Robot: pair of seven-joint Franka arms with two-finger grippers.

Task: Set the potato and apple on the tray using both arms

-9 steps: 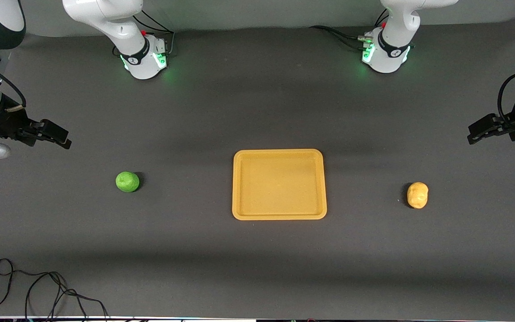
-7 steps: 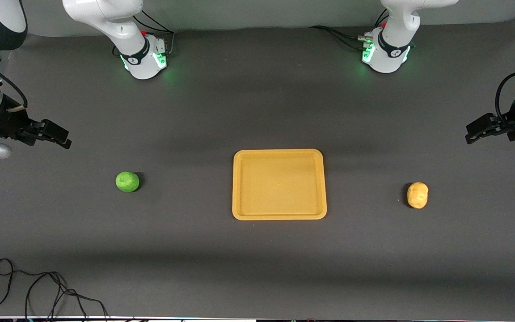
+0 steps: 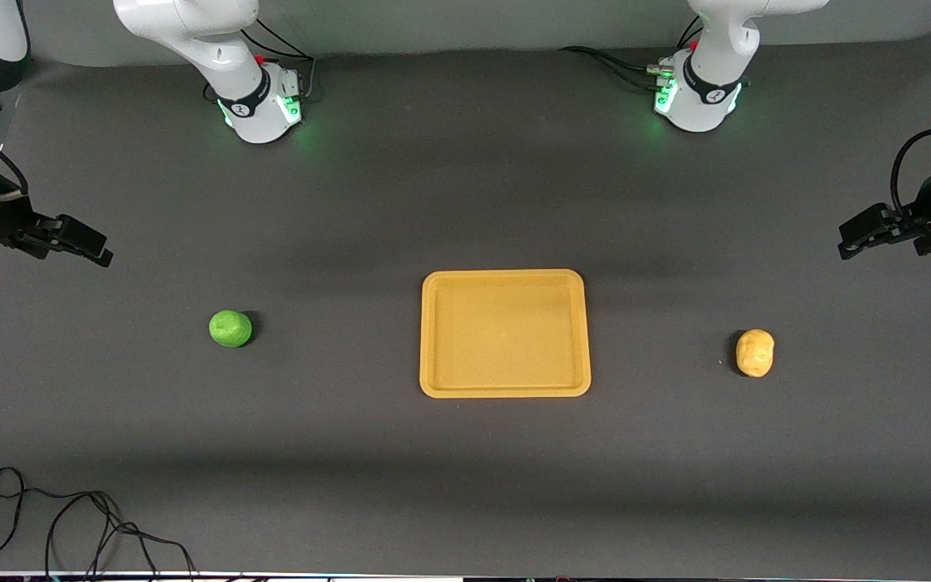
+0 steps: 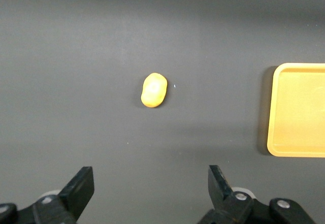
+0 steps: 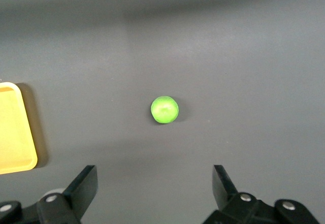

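Tray: the orange-yellow tray (image 3: 505,333) lies flat in the middle of the table (image 3: 465,202), with nothing on it, same spot as before
Apple: the green apple (image 3: 230,328) sits on the table toward the right arm's end, well apart from the tray; it has not moved
Potato: the tan potato (image 3: 755,352) sits on the table toward the left arm's end, well apart from the tray; it has not moved
Right gripper: the right gripper (image 3: 86,242) hangs in the air over the right arm's end of the table; its fingers (image 5: 84,186) are spread wide and hold nothing; it has slid a little closer to the table's edge than before
Left gripper: the left gripper (image 3: 857,236) hangs over the left arm's end; its fingers (image 4: 81,188) are spread wide and hold nothing; it has hardly moved
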